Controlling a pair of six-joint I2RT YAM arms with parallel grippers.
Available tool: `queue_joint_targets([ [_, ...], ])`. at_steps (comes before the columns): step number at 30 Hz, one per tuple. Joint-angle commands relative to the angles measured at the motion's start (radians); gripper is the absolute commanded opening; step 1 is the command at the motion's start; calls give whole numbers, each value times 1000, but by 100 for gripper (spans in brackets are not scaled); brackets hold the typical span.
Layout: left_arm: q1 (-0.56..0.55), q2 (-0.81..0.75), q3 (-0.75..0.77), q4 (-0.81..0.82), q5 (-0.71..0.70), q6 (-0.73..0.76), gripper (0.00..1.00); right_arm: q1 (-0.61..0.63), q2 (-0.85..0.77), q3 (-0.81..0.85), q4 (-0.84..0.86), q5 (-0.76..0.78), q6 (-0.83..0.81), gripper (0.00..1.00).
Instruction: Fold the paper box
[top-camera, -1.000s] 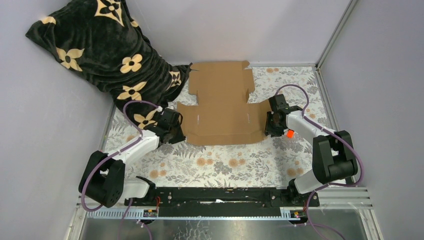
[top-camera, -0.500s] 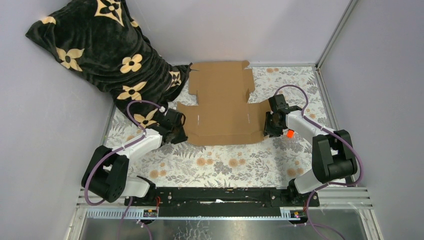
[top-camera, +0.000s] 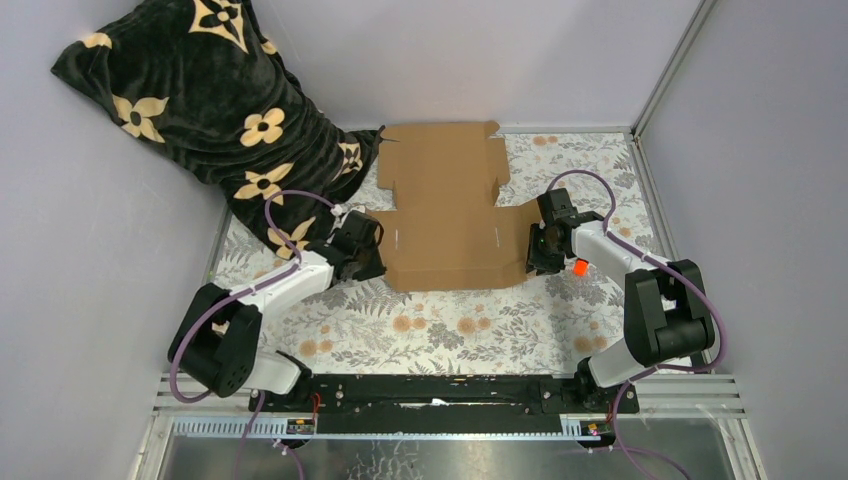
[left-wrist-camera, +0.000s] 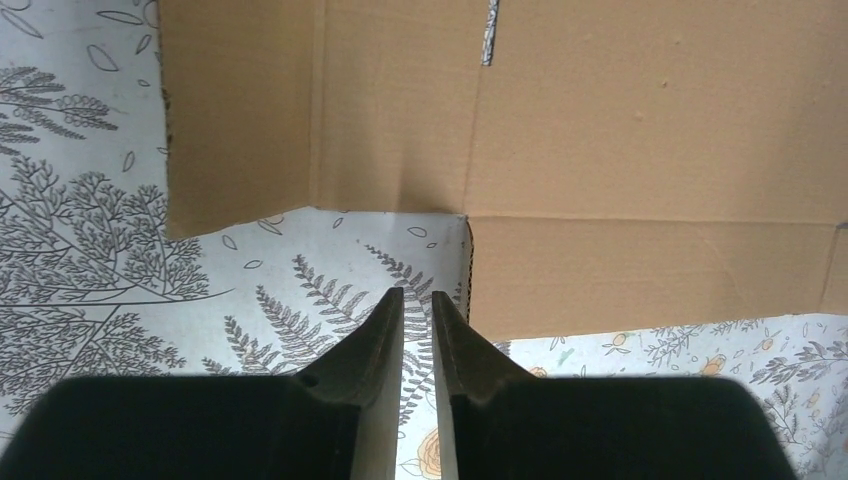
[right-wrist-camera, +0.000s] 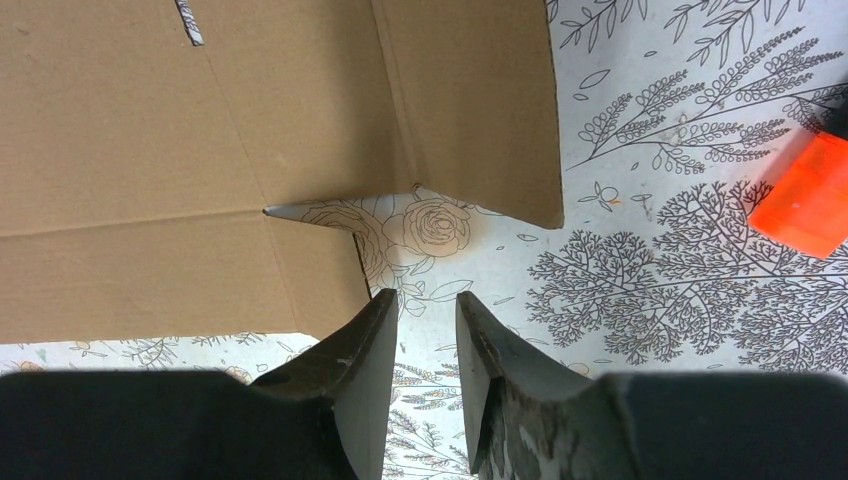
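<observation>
The paper box (top-camera: 445, 215) lies opened out on the floral bench (top-camera: 450, 325), toward the far middle. The left hand (left-wrist-camera: 417, 295) sits low at its near left corner, fingers only a sliver apart with nothing between them, tips just short of the cardboard edge. Over on the other side, the right hand (right-wrist-camera: 427, 295) is at the near right corner, fingers parted a little wider and also empty. An orange marker (right-wrist-camera: 805, 195) rests just beside it. A black flowered blanket (top-camera: 200, 90) is heaped far left.

paper box (left-wrist-camera: 600, 150) cropped at top edge, orange marker (right-wrist-camera: 805, 195) cropped right
</observation>
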Motion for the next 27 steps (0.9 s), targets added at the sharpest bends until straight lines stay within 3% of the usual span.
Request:
queue_joint_targets([
  [1, -26, 23, 46, 33, -35, -19, 21, -3, -38, 40, -4, -37, -15, 36],
  [27, -119, 110, 125, 19, -67, -45, 22, 150, 19, 107, 4, -24, 32, 37],
])
